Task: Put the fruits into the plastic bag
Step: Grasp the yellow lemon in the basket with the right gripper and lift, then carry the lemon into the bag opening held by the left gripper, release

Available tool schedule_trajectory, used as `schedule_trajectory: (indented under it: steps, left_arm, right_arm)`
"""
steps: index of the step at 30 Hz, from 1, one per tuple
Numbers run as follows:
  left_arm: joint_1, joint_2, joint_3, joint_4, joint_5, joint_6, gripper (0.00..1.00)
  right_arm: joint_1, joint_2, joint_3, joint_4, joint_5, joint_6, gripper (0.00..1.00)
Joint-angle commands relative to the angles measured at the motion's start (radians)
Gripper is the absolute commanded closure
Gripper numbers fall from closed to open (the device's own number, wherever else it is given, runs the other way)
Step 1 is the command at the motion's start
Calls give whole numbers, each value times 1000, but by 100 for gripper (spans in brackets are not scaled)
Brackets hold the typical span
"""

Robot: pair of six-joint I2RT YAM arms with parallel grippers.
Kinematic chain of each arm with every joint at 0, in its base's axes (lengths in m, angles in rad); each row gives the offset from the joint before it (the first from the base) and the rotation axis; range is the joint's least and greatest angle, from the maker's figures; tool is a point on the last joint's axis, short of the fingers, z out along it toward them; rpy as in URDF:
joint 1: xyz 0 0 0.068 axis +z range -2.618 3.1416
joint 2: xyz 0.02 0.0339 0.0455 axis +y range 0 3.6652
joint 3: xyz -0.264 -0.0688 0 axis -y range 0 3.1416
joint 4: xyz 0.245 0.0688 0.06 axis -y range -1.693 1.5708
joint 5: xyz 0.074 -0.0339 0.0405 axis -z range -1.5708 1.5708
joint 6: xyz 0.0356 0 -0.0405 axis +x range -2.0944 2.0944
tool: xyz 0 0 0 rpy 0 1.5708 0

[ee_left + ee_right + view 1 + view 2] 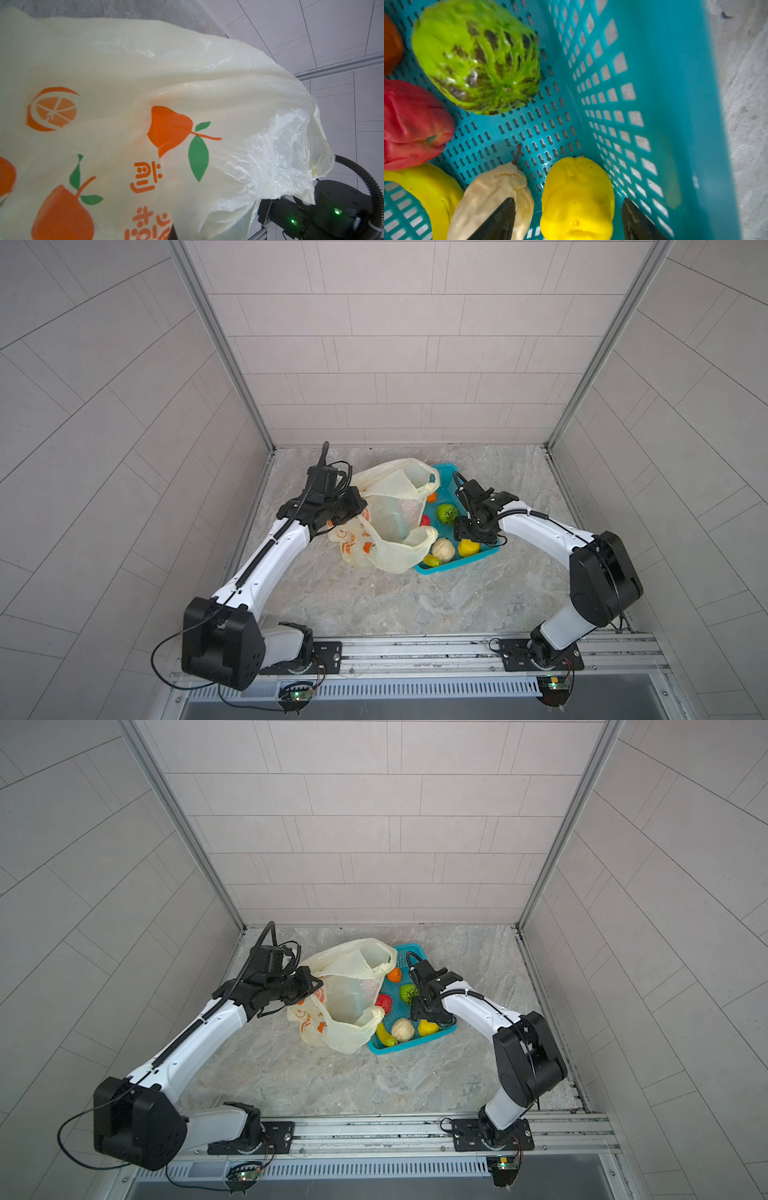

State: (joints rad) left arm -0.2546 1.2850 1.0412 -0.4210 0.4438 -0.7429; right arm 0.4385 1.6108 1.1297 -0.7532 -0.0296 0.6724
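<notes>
Left claw [360, 507] tight on plastic bag [395, 558], right claw [568, 200] astride bumpy fruit [577, 187]

The bumpy yellow fruit [577, 197] sits hemmed between the beige fruit [492, 197] and the basket wall [675, 104].

plastic bag [228, 99] bears orange lettering, illegible

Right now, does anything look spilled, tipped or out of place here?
Nothing spilled: the fruits in view sit inside the basket. One oddity: the bag sags over the basket's edge, partly hiding the red fruit.
</notes>
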Motion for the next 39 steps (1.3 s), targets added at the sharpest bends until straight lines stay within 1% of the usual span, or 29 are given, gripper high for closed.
schedule_trajectory:
  steps: [1, 7, 10, 11, 14, 17, 20, 22, 26, 29, 31, 35, 39]
  left_arm:
    - [3, -16, -10, -8, -7, 13, 100]
    - [4, -15, -7, -11, -8, 13, 100]
    - [4, -20, -2, -16, -10, 13, 100]
    - [4, -21, 0, -19, -13, 38, 100]
    - [4, -26, -1, -22, -15, 41, 100]
    - [5, -26, 0, -21, -14, 43, 100]
    - [5, -26, 0, -22, -12, 49, 100]
    - [4, -24, 3, -22, -9, 55, 100]
    - [4, -19, 6, -19, 0, 62, 100]
    - [4, -20, 6, -14, 6, 68, 100]
    - [4, -26, 3, -11, 6, 67, 100]
    - [3, -38, -8, -7, 7, 65, 100]
    - [4, -52, -19, -6, 6, 62, 100]
  right_arm:
    - [-21, 28, -15, -21, -15, 29, 27]
    - [-46, 90, -22, 18, -75, 29, 39]
    - [-46, 105, -20, 36, -91, 29, 47]
    - [-46, 100, -21, 40, -92, 29, 50]
    - [-46, 67, -27, 49, -81, 24, 56]
    - [-46, 10, -22, 50, -63, 9, 57]
    - [-46, -83, -14, 93, -81, -25, 57]
    - [-43, -140, 2, 129, -139, -70, 57]
    - [-33, -200, 47, 210, -326, -126, 58]
    - [-7, -200, 86, 275, -436, -122, 58]
    - [27, -182, 114, 330, -473, -123, 58]
    - [112, -126, 166, 446, -483, -118, 58]
    - [176, -52, 257, 471, -470, -130, 58]
